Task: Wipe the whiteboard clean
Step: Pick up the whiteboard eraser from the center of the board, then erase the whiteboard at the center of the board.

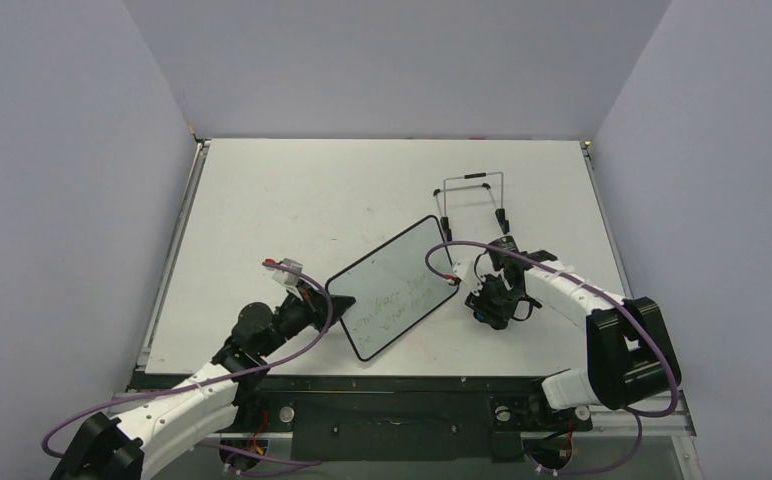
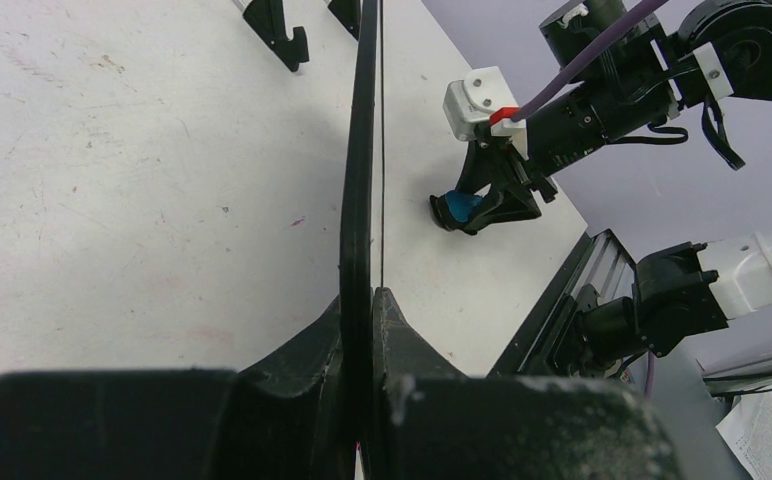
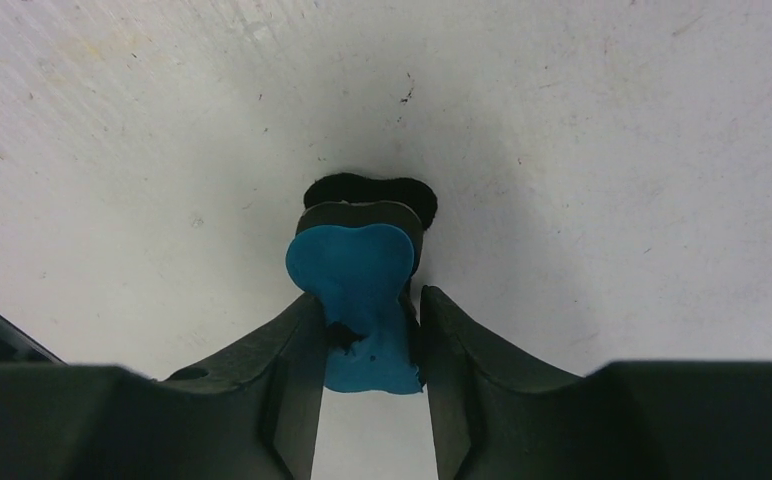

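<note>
**Whiteboard held by its edge, eraser pinched beside it**

The whiteboard [image 1: 394,285] sits tilted near the middle of the table [image 1: 312,190], with faint green handwriting on its face. The left gripper [image 2: 362,330] is clamped tight on the board's frame edge. Just right of the board, the right gripper [image 3: 367,340] pinches a blue eraser [image 3: 354,280] resting on the table. A wire stand [image 1: 472,200] sits behind.

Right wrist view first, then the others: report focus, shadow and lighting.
Right wrist view: the eraser is sharp, soft shade on the table around it, the fingers dark, without detail. Left wrist view: the left gripper is soft near the lens, the whiteboard edge-on. Top view: even light, faint green writing, no glare.
</note>
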